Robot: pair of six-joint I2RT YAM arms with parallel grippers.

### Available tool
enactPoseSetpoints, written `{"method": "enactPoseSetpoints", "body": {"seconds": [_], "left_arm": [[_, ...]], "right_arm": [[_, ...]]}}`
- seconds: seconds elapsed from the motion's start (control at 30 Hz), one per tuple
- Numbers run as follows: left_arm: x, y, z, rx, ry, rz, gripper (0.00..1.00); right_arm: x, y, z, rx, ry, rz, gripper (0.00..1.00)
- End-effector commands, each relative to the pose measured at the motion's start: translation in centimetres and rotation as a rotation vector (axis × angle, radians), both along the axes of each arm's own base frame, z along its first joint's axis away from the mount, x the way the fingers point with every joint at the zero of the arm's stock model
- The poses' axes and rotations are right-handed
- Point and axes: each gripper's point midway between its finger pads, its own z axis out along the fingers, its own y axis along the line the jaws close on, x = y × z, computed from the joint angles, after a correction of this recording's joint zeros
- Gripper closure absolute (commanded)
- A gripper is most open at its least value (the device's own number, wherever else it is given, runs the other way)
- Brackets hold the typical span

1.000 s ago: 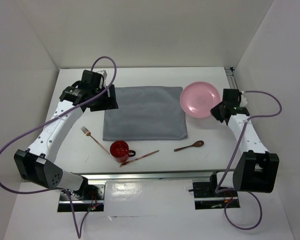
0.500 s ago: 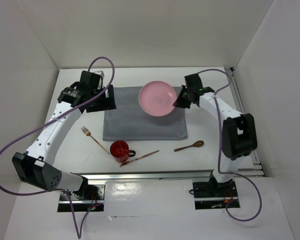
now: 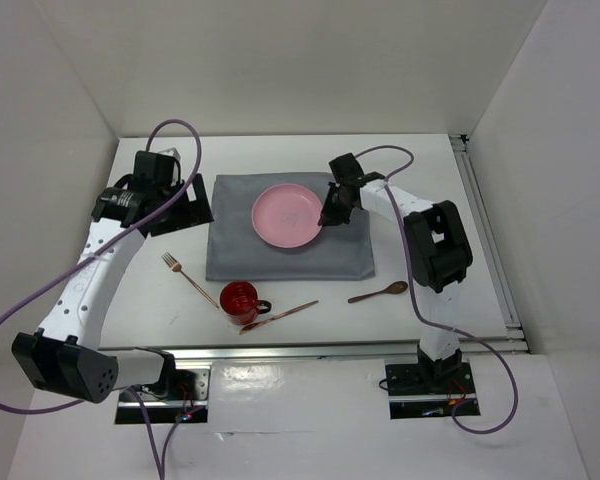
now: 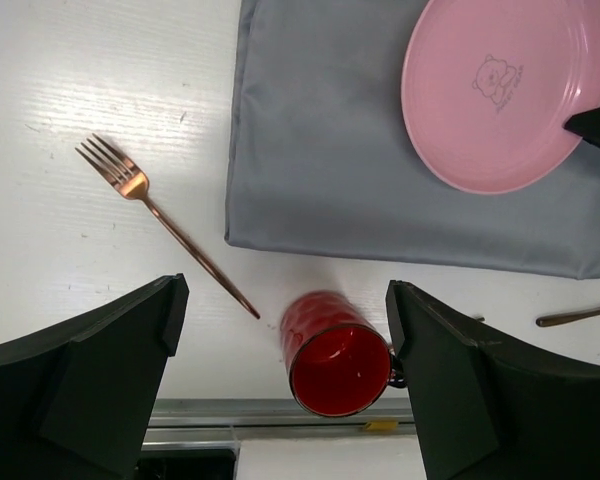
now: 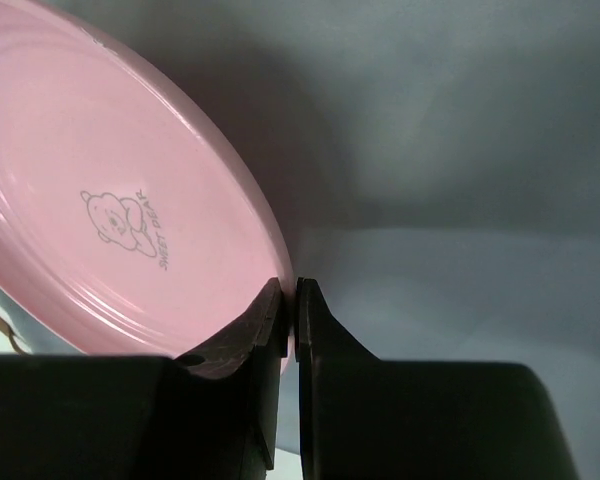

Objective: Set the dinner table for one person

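Clamping pink plate (image 3: 286, 216) by its rim, right jaws over grey placemat (image 3: 280, 258).

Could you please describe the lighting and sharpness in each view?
Right wrist view: the pink plate throws a soft shadow on the grey placemat, and the right end effector is a near-black silhouette. Left wrist view: fork and red mug are crisp. Top external view: even light, no glare.
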Motion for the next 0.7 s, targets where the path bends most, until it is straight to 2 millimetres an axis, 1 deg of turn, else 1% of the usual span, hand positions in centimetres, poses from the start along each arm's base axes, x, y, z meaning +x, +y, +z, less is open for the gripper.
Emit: {"method": "enactPoseSetpoints", "body": {"seconds": [0.0, 0.03, 0.07, 0.1, 0.13, 0.17, 0.2, 0.23, 0.27, 0.3, 0.33, 0.37, 0.4, 0.43, 0.47, 0.5, 0.53, 0.57, 0.6, 0.63, 0.67], "left_arm": [[-0.6, -0.5, 0.6, -0.04, -0.012, -0.012, 0.0], [-0.6, -0.5, 0.6, -0.04, -0.012, -0.012, 0.0], [-0.6, -0.4, 0.6, -0.033, -0.012, -0.02, 0.0], [-0.6, -0.4, 0.6, -0.033, -0.012, -0.02, 0.0], [-0.6, -0.4, 0.6, -0.027, -0.013, -0.027, 0.0], [-0.6, -0.4, 0.6, -0.027, -0.013, -0.027, 0.0], [-0.6, -0.4, 0.6, -0.027, -0.013, -0.027, 0.0], [-0.6, -0.4, 0.6, -0.027, -0.013, -0.027, 0.0], [-0.6, -0.4, 0.6, -0.027, -0.013, -0.027, 0.0], [-0.7, -0.4, 0.8, -0.027, -0.013, -0.027, 0.0], [-0.7, -0.2, 0.8, -0.019, -0.015, -0.02, 0.0], [-0.5, 0.0, 1.3, -0.028, -0.026, -0.003, 0.0], [-0.5, 0.3, 1.5, -0.018, -0.037, 0.007, 0.0], [-0.4, 0.5, 1.9, -0.01, -0.049, 0.016, 0.0], [-0.2, 0.7, 2.5, 0.002, -0.066, 0.013, 0.0], [-0.3, 1.1, 2.7, 0.025, -0.069, 0.015, 0.0], [-0.3, 1.3, 3.0, 0.039, -0.072, 0.013, 0.0], [-0.2, 1.5, 3.3, 0.048, -0.083, 0.023, 0.0], [-0.3, 2.2, 4.0, 0.081, -0.095, 0.036, 0.0], [-0.2, 2.5, 4.0, 0.099, -0.097, 0.038, 0.0], [-0.1, 2.8, 4.4, 0.12, -0.108, 0.037, 0.0]], "right_arm": [[0.9, 0.8, 0.4, 0.005, -0.014, -0.018, 1.0], [0.8, 0.8, -0.1, 0.0, -0.005, -0.018, 1.0], [0.8, 0.8, -0.1, 0.0, -0.005, -0.018, 1.0], [0.8, 0.8, -0.1, 0.0, -0.005, -0.018, 0.95], [0.7, 1.0, -0.5, 0.005, 0.008, -0.013, 0.85], [0.7, 1.0, -0.5, 0.005, 0.008, -0.013, 0.7], [0.4, 1.4, -0.1, 0.003, -0.005, 0.009, 0.6], [0.3, 1.7, -0.2, -0.006, -0.009, 0.015, 0.51], [0.5, 1.5, 1.2, -0.013, -0.037, 0.018, 0.43], [0.2, 1.6, 1.9, -0.029, -0.044, 0.028, 0.31], [0.4, 1.0, 2.5, -0.052, -0.061, 0.01, 0.27], [0.1, 1.1, 4.1, -0.064, -0.096, 0.017, 0.23], [0.1, 0.6, 5.2, -0.08, -0.123, 0.014, 0.19], [-0.2, 0.7, 6.1, -0.091, -0.149, 0.021, 0.16], [-0.9, 0.5, 6.5, -0.119, -0.162, 0.026, 0.16], [-1.3, 0.4, 8.6, -0.124, -0.216, 0.055, 0.16], [-1.9, 0.8, 9.4, -0.125, -0.237, 0.081, 0.19], [-2.7, 2.0, 10.2, -0.13, -0.272, 0.13, 0.21], [-3.4, 3.0, 11.8, -0.114, -0.343, 0.217, 0.22], [-4.7, 5.0, 12.6, -0.062, -0.371, 0.317, 0.22], [-6.8, 7.1, 12.3, -0.041, -0.386, 0.422, 0.22]]}}
